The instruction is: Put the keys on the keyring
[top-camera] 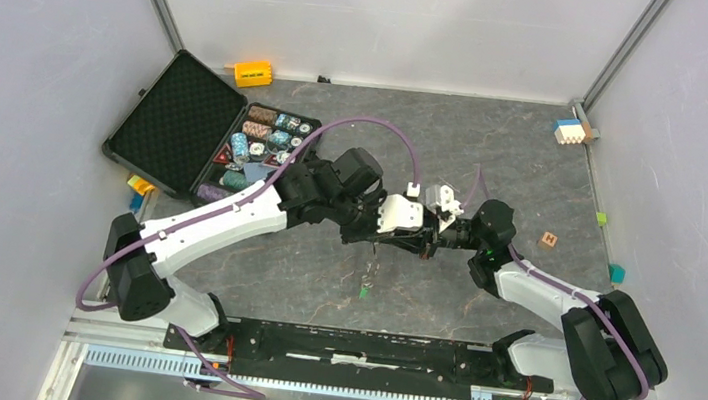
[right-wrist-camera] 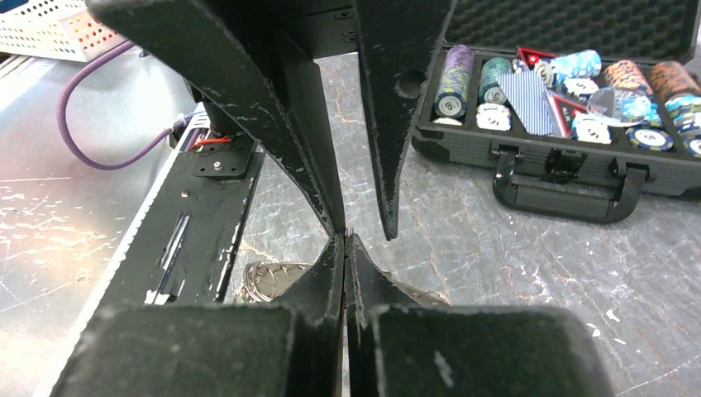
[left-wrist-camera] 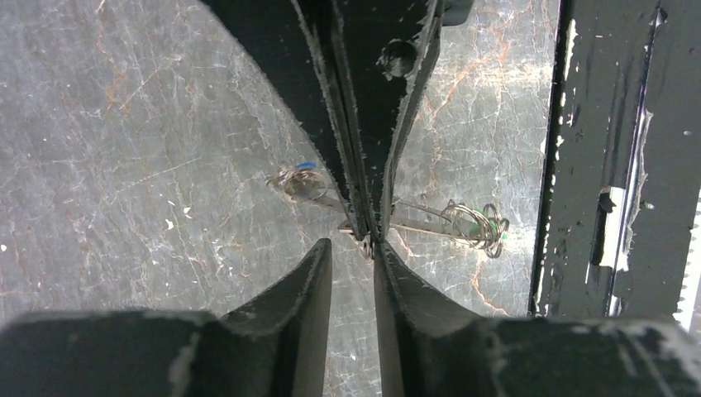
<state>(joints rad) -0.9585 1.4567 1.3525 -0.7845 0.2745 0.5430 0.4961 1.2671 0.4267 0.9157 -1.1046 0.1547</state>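
— Where are the keys (top-camera: 367, 278)?

— Middle of the top view, just below where the two arms meet above the grey worktop (top-camera: 301, 280). From the left wrist, the blue-headed key (left-wrist-camera: 304, 168) is left of centre and the green-headed key (left-wrist-camera: 482, 223) right of centre. Wire loops (left-wrist-camera: 460, 218) sit at the heads.

— And the claws?

— The left claw (left-wrist-camera: 353, 252) is parted, and the worktop shows through its gap. The right claw (right-wrist-camera: 344, 244) is pressed together, tip to tip with the left. A speck of metal (left-wrist-camera: 364, 245) sits at its tips, too small to name.

— The keyring?

— I cannot tell whether those loops are it, or whether the keys hang or lie.
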